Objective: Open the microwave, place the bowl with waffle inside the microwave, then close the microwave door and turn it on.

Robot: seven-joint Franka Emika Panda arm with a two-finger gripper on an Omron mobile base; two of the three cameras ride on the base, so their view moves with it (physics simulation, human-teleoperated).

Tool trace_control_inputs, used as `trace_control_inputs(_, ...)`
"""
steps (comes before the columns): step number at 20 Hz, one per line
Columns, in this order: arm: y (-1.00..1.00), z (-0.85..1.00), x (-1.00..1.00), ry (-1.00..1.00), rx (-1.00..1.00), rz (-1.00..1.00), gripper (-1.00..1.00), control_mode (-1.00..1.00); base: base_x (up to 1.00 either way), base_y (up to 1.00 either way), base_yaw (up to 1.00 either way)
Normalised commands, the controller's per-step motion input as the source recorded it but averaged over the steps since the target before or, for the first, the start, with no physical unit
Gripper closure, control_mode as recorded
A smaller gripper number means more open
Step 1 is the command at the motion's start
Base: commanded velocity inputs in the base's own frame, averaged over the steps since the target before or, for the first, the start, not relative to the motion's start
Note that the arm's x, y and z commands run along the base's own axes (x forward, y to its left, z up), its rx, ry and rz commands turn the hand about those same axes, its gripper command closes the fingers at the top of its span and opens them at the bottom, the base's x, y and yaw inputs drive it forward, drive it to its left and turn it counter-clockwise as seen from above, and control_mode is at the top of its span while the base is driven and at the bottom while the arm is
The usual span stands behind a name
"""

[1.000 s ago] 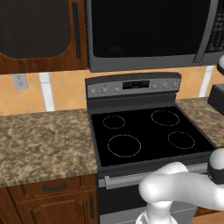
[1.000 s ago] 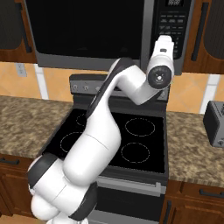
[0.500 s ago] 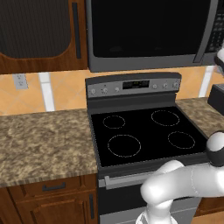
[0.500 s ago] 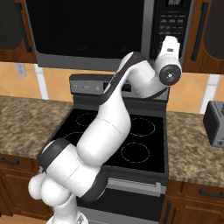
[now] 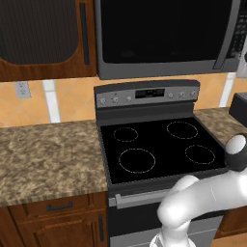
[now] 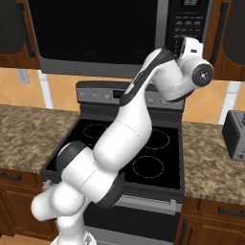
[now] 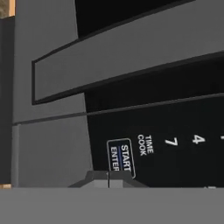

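Note:
The microwave [image 5: 164, 38] [image 6: 95, 38] hangs above the stove, and its black glass door [image 6: 100, 28] is closed flat. The door's grey bar handle [image 5: 226, 34] [image 6: 163, 24] runs down its right edge. My gripper [image 7: 108, 178] is shut, its fingertips together just below the START/ENTER button [image 7: 120, 157] on the button panel [image 6: 189, 21]; whether they touch the panel I cannot tell. In the right base view the white hand [image 6: 191, 50] is raised against the panel's lower part. The bowl with waffle is out of view.
A black-topped stove [image 5: 159, 147] [image 6: 143, 148] sits directly below the microwave, with speckled granite counter [image 5: 48, 154] on both sides. A dark toaster [image 6: 235, 135] stands on the right counter. Wooden cabinets [image 5: 43, 38] flank the microwave.
The hand has swung up and to the right along the microwave's front, onto the button panel. The gripper has stayed shut and the door closed.

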Motion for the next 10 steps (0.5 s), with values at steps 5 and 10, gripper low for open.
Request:
trace_control_inputs(5,0.44,-0.24,0.72,0.05,-0.08,0.01,1.0,-1.0,0.0,0.0,0.0)
trace_control_inputs(10,1.0,-0.62,0.63,0.02,-0.36,-0.02,1.0,-1.0,0.0,0.0,0.0)
